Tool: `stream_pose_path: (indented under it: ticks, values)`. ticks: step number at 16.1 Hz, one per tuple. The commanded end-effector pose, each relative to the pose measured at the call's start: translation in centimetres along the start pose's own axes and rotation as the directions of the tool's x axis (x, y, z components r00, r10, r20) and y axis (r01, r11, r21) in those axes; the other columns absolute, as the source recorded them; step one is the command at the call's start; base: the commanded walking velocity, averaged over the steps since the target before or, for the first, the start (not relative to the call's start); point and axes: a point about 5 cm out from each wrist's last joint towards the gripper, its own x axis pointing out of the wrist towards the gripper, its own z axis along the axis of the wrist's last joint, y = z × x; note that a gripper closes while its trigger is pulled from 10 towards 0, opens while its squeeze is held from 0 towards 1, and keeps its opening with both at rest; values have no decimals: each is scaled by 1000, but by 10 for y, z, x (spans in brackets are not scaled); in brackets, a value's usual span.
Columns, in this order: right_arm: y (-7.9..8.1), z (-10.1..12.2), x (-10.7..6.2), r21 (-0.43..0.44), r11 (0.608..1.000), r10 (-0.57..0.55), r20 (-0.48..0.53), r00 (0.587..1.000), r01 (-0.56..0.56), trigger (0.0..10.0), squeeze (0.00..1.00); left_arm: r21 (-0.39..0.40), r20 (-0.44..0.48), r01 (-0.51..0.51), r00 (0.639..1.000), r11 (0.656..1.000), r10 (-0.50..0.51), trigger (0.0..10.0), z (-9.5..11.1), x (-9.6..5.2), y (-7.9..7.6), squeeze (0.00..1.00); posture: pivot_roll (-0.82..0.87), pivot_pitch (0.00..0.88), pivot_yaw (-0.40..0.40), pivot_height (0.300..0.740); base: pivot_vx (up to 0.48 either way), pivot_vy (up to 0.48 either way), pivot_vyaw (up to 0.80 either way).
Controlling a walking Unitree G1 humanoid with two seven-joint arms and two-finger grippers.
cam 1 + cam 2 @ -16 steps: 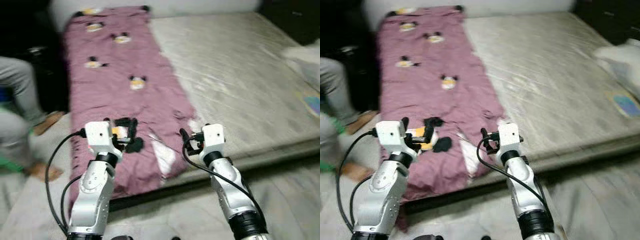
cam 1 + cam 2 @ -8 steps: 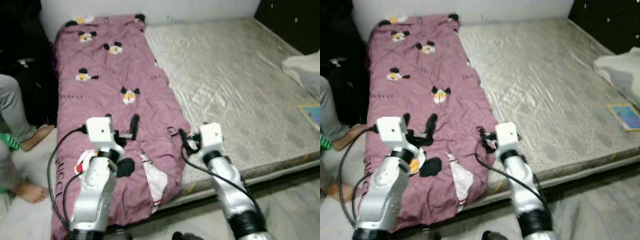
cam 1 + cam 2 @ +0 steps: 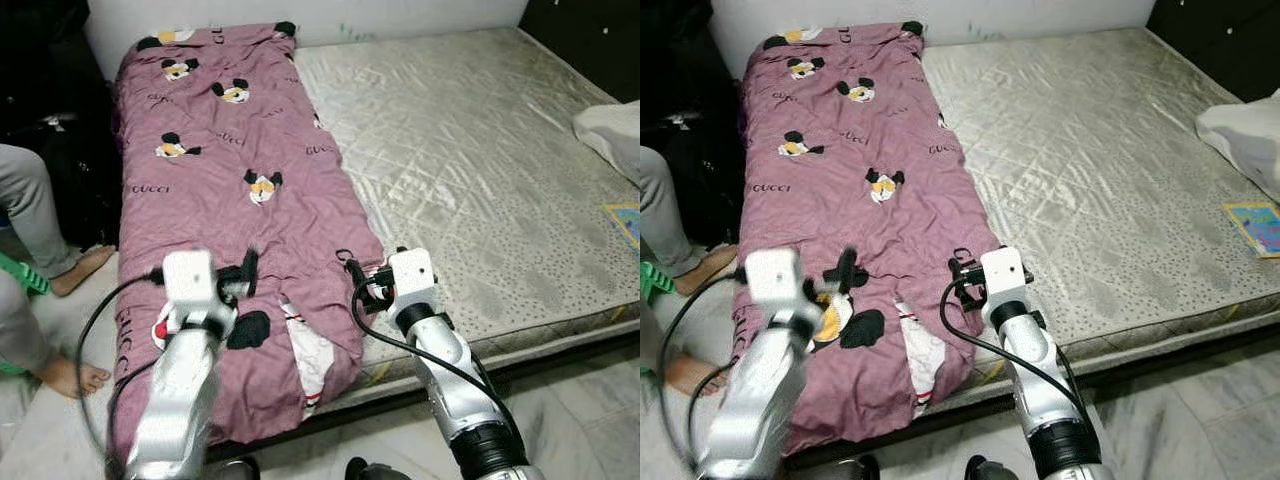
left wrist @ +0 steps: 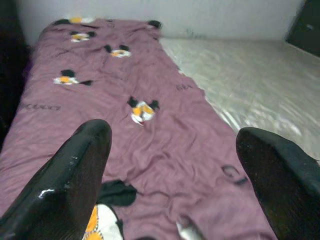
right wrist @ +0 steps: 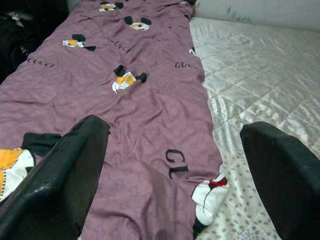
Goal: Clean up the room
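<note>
I see the mattress [image 3: 480, 170] across the upper right of the head view, bare and quilted; the blanket [image 3: 220, 200] lies down its left strip from the top edge to the lower left, where its crumpled end spills over the mattress edge towards the floor [image 3: 590, 400]; a person's leg [image 3: 35, 215] sits at the left edge, and a white bundle [image 3: 612, 128] at the right edge; my left gripper [image 3: 245, 275] hovers just above the blanket's lower end, fingers apart and empty; my right gripper [image 3: 357, 278] hangs at the blanket's right hem, fingers apart too; I judge the cloth soft, light and limp, prone to slump and drag, so I'd pinch both lower corners at the hem and lift together
</note>
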Motion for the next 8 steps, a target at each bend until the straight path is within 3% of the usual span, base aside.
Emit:
stream_pose_path:
  ticks: [1,8]
  values:
    - [-2,-7,-3,31,999,-18,-32,999,19,10000,0,1,1,-12,1000,1000,12,10000,-1,-5,5,0,28,204,-13,740,0,0,0]
    - [2,-5,-4,50,999,4,-23,1000,-3,10000,0,34,4,-31,1000,999,31,10000,0,-8,9,0,35,235,-14,732,0,0,0]
